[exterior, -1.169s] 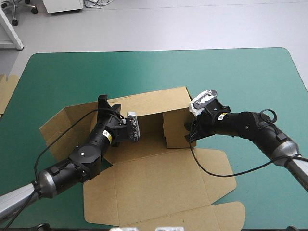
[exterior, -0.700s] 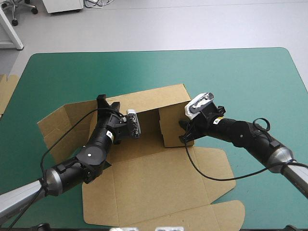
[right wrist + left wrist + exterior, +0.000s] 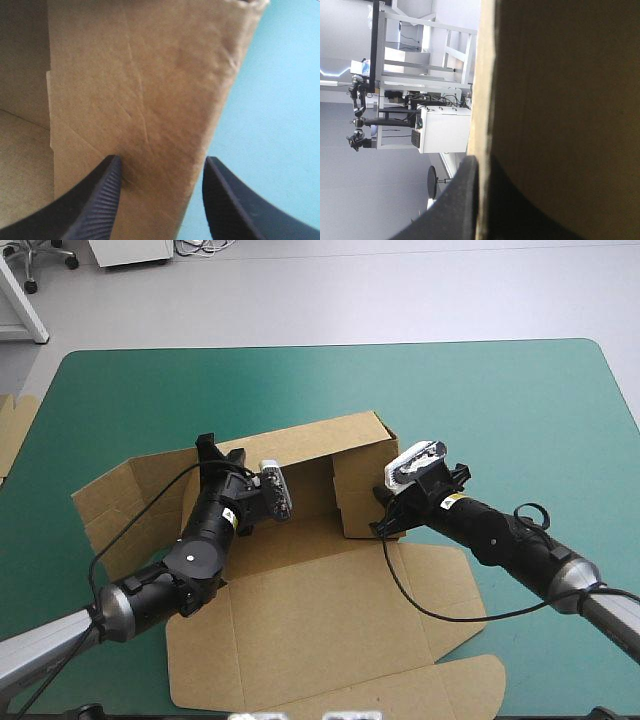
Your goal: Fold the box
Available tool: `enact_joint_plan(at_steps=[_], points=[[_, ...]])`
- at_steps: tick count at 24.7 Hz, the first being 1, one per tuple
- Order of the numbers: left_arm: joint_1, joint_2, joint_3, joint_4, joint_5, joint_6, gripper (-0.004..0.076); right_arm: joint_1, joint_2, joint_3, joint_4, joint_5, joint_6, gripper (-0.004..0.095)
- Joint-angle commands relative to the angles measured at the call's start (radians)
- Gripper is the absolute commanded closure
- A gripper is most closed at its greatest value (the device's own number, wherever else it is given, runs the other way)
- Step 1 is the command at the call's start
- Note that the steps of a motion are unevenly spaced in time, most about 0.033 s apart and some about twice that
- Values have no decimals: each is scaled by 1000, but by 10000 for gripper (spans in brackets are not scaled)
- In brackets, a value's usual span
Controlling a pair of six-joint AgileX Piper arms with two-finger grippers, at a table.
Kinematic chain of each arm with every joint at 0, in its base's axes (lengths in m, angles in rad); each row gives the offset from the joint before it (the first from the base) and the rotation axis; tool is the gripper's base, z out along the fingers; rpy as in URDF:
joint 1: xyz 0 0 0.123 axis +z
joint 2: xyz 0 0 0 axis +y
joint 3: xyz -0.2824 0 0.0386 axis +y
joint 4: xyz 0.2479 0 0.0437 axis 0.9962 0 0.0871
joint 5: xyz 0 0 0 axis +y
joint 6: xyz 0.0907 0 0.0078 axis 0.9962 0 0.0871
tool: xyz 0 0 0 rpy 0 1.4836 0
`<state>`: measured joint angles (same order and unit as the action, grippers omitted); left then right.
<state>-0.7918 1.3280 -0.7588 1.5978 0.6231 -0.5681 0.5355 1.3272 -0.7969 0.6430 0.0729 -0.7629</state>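
Note:
The brown box (image 3: 320,615) lies in the middle of the teal-green table, its lid and front flaps flat and its back wall (image 3: 320,445) raised. My left gripper (image 3: 212,455) is shut on the upper edge of the left wall panel (image 3: 150,490). In the left wrist view the board edge (image 3: 482,75) runs between the black fingers (image 3: 457,200). My right gripper (image 3: 381,520) stands open against the outside of the upright right wall (image 3: 358,495). In the right wrist view that wall (image 3: 140,85) fills the space ahead of the gripper (image 3: 161,162), the wall's edge between its two fingers.
More brown board (image 3: 15,430) shows at the table's left edge. Bare teal-green cover (image 3: 520,420) lies to the right of and beyond the box. The front flaps (image 3: 460,685) reach close to the near edge.
The right gripper has moved slightly left along with the right wall, which stands about as upright as before. The left arm has risen slightly with the left panel, and the box has shifted a little leftward.

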Motion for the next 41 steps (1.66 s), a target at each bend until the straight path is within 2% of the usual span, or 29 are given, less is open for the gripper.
enact_joint_plan(at_steps=[1, 9, 18, 20, 22, 24, 32, 35, 38, 41], points=[[-6, -17, -21, -4, -3, -29, 734, -4, -11, -22, 3, -106, -11, 446], [-6, -17, -21, -2, -2, -54, 734, 9, 20, -22, 5, -180, -4, 452], [-6, -17, -21, -6, -1, -56, 734, 26, 50, -26, 7, -209, 31, 458], [-6, -17, -21, -6, 0, -56, 734, 26, 50, -26, 7, -209, 45, 511], [-6, -17, -21, -6, 0, -57, 734, 28, 50, -26, 7, -209, 48, 645], [-6, -17, -21, -6, 0, -58, 734, 37, 50, -26, -4, -207, 37, 896], [-6, -39, -21, 1, 25, -58, 729, 55, 50, -26, 4, -198, 29, 905], [-40, -101, -21, -65, 77, -22, 603, 55, 50, -26, 6, -208, 29, 905], [-107, -126, -21, -159, 151, 55, 429, 55, 58, -26, 11, -208, 31, 905], [-160, -126, -21, -168, 187, 53, 383, 55, 69, -26, 11, -206, 33, 906]])
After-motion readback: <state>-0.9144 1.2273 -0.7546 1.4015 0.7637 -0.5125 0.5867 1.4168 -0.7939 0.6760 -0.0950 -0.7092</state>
